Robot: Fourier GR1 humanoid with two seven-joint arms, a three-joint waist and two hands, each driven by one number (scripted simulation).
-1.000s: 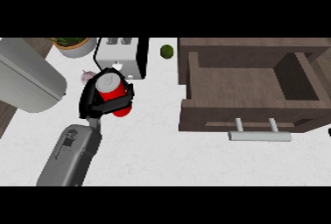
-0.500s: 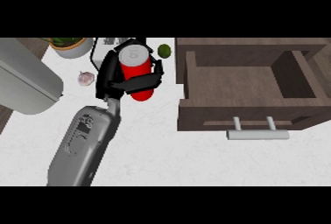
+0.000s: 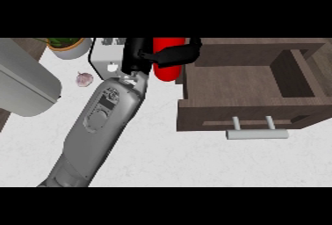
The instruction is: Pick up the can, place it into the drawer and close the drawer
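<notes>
1. The left hand (image 3: 139,55) is curling its fingers (image 3: 178,52) around the red can (image 3: 167,66), holding it above the counter (image 3: 162,154), just beside the left wall of the open drawer (image 3: 243,81).
2. No label or writing is showing on the can.
3. The drawer's handle (image 3: 257,134) is sticking out at its front.
4. Left of the drawer, a garlic bulb (image 3: 84,79) and a potted plant (image 3: 66,45) are sitting.
</notes>
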